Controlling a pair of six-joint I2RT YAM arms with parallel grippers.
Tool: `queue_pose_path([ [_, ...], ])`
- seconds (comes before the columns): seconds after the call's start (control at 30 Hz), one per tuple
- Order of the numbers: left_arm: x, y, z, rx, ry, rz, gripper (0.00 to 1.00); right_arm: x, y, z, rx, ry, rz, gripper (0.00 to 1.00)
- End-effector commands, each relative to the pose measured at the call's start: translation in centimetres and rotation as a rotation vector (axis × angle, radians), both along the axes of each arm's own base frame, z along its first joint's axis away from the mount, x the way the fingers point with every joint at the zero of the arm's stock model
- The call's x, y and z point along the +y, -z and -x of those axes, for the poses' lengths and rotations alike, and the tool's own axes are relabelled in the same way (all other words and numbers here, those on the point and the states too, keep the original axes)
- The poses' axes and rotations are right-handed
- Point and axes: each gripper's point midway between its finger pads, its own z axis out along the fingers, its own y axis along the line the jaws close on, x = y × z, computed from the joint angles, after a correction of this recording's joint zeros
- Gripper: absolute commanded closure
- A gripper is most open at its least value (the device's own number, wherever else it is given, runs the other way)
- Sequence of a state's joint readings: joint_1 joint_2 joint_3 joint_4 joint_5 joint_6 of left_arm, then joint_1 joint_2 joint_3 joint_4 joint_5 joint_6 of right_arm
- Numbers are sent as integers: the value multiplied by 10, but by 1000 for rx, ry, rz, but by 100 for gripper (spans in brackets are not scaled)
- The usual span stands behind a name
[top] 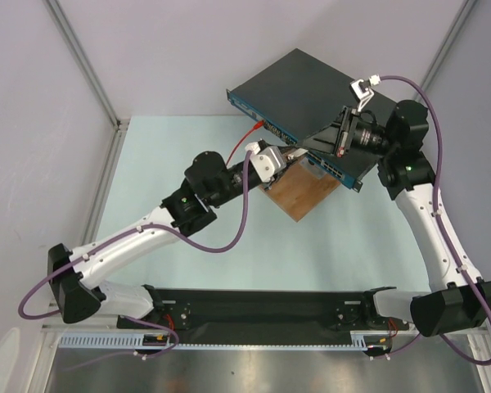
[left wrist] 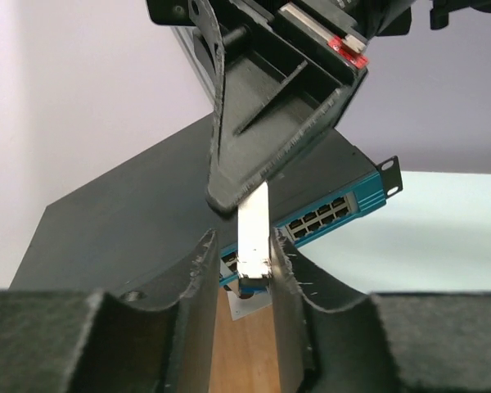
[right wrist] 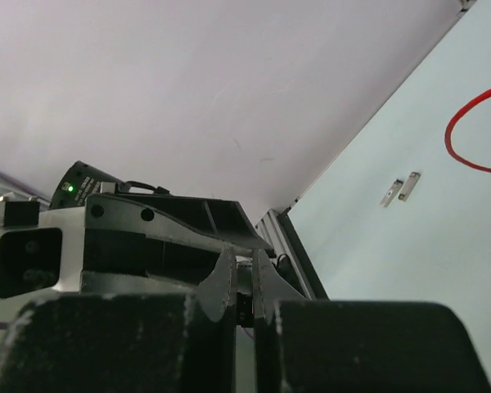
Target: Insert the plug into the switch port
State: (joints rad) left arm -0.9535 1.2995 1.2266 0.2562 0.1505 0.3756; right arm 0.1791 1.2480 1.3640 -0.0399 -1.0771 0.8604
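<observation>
The switch (top: pixel 299 90) is a dark grey box with a blue port strip (left wrist: pixel 344 205), propped tilted on a wooden board (top: pixel 303 192). The plug (left wrist: pixel 254 237) is a small silver module with a blue end, standing just in front of the ports. My right gripper (top: pixel 303 147) reaches over the switch and is shut on the plug's upper end; a sliver of the plug (right wrist: pixel 245 274) shows between its fingers (right wrist: pixel 229 278). My left gripper (left wrist: pixel 241 241) stands around the plug, open: the right finger touches it, and a gap shows at the left finger (left wrist: pixel 200 270).
A red cable (top: pixel 245 139) loops on the table left of the switch and also shows in the right wrist view (right wrist: pixel 466 139). Two small silver pieces (right wrist: pixel 401 188) lie on the table. Metal frame posts and walls bound the table at the back.
</observation>
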Motion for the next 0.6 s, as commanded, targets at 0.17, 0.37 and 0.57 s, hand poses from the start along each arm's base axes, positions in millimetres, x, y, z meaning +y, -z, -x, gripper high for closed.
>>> queue_pose_path([
  [0.17,2,-12,-6,-14,-47,-33,54,3,-4,7,-36,-21,31,100],
  [0.37,2,-2,-12,12,-70,-83,52,2,-4,4,-34,-12,33,100],
  [0.57,0,6,-13,24,-72,-116,59,2,-3,2,-28,-9,32,100],
])
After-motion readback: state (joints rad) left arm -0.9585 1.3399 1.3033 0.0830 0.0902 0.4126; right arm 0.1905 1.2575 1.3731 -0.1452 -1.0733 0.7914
